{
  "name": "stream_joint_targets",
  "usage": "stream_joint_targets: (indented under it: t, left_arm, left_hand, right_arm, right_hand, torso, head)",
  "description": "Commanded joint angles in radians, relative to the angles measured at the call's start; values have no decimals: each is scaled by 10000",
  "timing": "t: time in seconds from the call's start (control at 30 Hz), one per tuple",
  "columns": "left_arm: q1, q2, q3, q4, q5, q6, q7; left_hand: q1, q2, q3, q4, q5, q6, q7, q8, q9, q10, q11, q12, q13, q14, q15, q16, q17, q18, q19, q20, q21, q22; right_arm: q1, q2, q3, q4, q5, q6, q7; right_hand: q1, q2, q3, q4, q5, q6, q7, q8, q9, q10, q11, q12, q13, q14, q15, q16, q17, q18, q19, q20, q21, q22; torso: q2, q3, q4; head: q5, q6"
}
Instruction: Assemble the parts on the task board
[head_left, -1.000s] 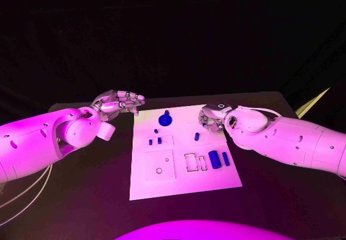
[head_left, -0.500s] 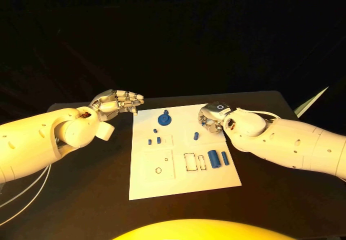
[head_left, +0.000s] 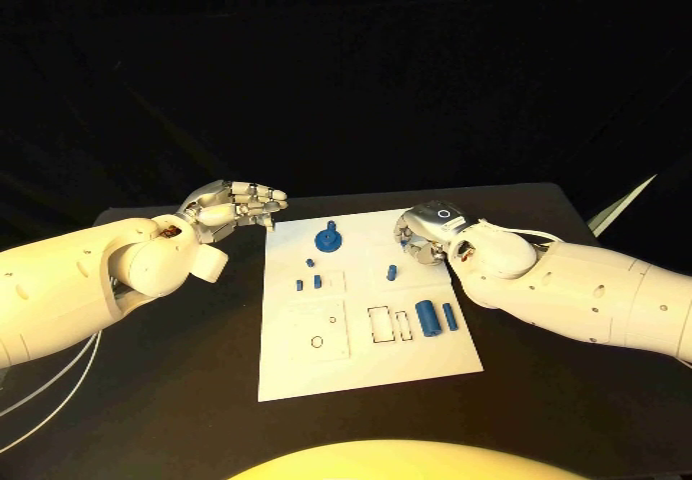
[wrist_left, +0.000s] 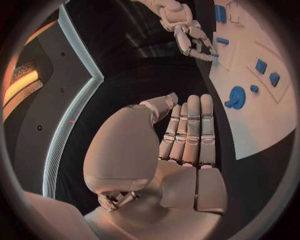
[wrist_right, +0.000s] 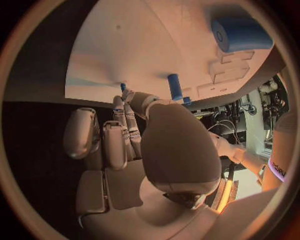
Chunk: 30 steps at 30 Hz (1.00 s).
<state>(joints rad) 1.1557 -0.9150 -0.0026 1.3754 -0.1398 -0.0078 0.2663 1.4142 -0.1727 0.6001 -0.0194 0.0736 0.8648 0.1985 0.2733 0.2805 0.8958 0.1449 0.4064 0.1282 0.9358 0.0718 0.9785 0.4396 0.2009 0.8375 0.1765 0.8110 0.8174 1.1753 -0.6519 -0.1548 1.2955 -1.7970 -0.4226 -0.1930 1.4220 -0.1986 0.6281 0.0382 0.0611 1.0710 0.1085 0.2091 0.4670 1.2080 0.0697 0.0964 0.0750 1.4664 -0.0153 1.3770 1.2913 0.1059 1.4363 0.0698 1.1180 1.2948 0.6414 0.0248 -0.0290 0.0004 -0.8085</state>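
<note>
The white task board (head_left: 361, 345) lies in the middle of the black table. On its far part sits a blue gear-shaped part (head_left: 330, 238) (wrist_left: 237, 96), with small blue pegs (head_left: 309, 282) nearer in. One blue peg (head_left: 391, 270) (wrist_right: 175, 86) stands alone right of centre. A thick blue cylinder (head_left: 427, 312) (wrist_right: 240, 34) and a slim blue bar (head_left: 450, 316) lie at the right. My right hand (head_left: 423, 240) (wrist_right: 134, 140) hovers over the board's far right edge, pinching a tiny blue part (wrist_right: 123, 87) (wrist_left: 214, 55) at its fingertips. My left hand (head_left: 238, 208) (wrist_left: 184, 145) hangs beyond the board's far left corner, fingers curled together, holding nothing.
Outlined slots (head_left: 389, 324) and a small ring mark (head_left: 317, 341) show on the board's near half. Black table (head_left: 173, 360) surrounds the board on every side. A pale strip (head_left: 623, 208) leans at the table's far right corner.
</note>
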Motion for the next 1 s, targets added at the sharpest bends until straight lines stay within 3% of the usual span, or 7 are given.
stream_joint_targets:
  t: [0.03, 0.3, 0.53, 0.7, 0.93, 1.0]
  left_arm:
    - [9, 4, 10, 3, 15, 3, 33]
    - [8, -9, 10, -34, 31, 38, -6]
    - [8, -15, 10, -80, 44, 63, -27]
    - [5, 10, 9, -147, 54, 66, -27]
    - [-4, 62, 8, -230, 65, 68, -20]
    - [-6, 80, 8, -248, 69, 69, -20]
  left_hand:
    - [-72, 14, -131, -34, 195, -13, 91, 75, 165, 59, 41, -19, -102, -58, 26, -96, -121, -177, -100, -108, -137, -138]
    - [-94, 14, -145, -25, 199, -58, 110, 47, 155, 35, 57, -43, -117, -54, 39, -108, -133, -179, -96, -99, -156, -153]
    - [-97, 14, -148, -25, 200, -66, 113, 41, 153, 26, 60, -50, -122, -54, 42, -111, -137, -179, -95, -96, -162, -158]
    - [-97, 14, -148, -25, 200, -66, 113, 41, 153, 26, 60, -50, -122, -54, 42, -111, -137, -179, -95, -96, -162, -158]
    - [-92, 19, -146, -29, 203, -69, 116, 38, 152, 16, 63, -59, -127, -55, 44, -117, -141, -178, -94, -95, -169, -163]
    - [-92, 19, -146, -29, 203, -69, 116, 38, 152, 16, 63, -59, -127, -55, 44, -117, -141, -178, -94, -95, -169, -163]
  right_arm:
    - [7, -69, 9, 100, 63, -145, 43]
    - [68, -393, 45, 626, 297, -165, 12]
    - [132, -901, 119, 1816, 500, -522, -14]
    - [143, -1031, 143, 2675, 644, -886, 48]
    - [98, -824, 155, 3532, 864, -1263, 233]
    - [53, -706, 156, 3642, 913, -1326, 298]
  right_hand:
    - [-325, 283, 498, -266, 111, 267, 61, 262, 226, 877, -240, 248, 382, 521, -156, 8, 211, -310, 284, 8, 267, 1257]
    - [-349, 279, 505, -281, 110, 271, 61, 266, 234, 887, -242, 242, 386, 521, -158, 4, 203, -310, 286, 7, 273, 1262]
    - [-370, 277, 510, -293, 108, 275, 61, 270, 241, 894, -243, 236, 390, 522, -160, 6, 203, -313, 291, 5, 289, 1270]
    - [-376, 274, 514, -303, 108, 277, 61, 272, 244, 897, -244, 232, 392, 522, -164, 6, 203, -313, 292, 4, 290, 1272]
    - [-381, 272, 520, -315, 109, 278, 61, 274, 248, 901, -244, 228, 394, 522, -167, 5, 199, -314, 295, 1, 301, 1277]
    - [-384, 271, 526, -327, 109, 277, 63, 274, 251, 901, -244, 223, 395, 520, -169, -3, 187, -308, 289, -2, 275, 1270]
  torso:
    - [1, 1, -9]
    - [-1, 1, -15]
    - [-25, -7, -32]
    - [-21, 19, -11]
    - [-14, -2, 0]
    - [-13, -2, 4]
  head:
    - [7, 14]
    - [24, 14]
    - [128, 36]
    - [342, 19]
    - [660, -9]
    - [818, -78]
